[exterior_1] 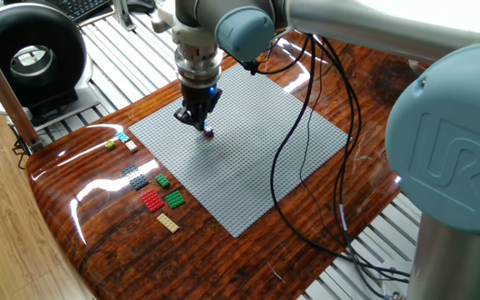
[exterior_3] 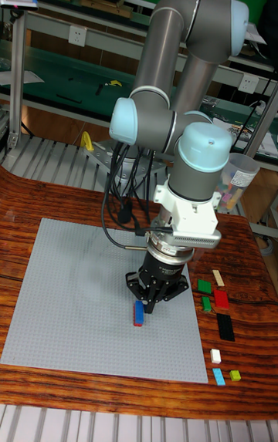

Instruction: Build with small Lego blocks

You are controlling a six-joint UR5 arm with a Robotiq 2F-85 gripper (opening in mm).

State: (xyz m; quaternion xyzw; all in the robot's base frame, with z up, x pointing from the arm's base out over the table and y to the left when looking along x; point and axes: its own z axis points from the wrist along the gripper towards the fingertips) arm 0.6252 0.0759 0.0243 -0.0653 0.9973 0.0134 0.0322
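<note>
A large grey baseplate point(exterior_1: 248, 158) point(exterior_3: 69, 295) lies on the wooden table. On it stands a small blue brick point(exterior_3: 139, 311) on top of a red one; the fixed view shows this as a tiny blue and red block point(exterior_1: 208, 132). My gripper point(exterior_1: 201, 123) point(exterior_3: 150, 305) points straight down, its tips right beside that brick. Its fingers taper to a point, and whether they touch or grip the brick is unclear. Loose small Lego blocks lie off the plate: red point(exterior_1: 151, 200), green point(exterior_1: 174, 198), tan point(exterior_1: 167, 222), dark grey point(exterior_1: 136, 176), cyan point(exterior_1: 122, 136).
The arm's black cables point(exterior_1: 307, 125) hang over the baseplate's right half. A black ring-shaped device point(exterior_1: 27, 54) stands at the back left beyond the table's edge. In the tall fixed view the loose blocks point(exterior_3: 222, 299) sit in a column right of the plate.
</note>
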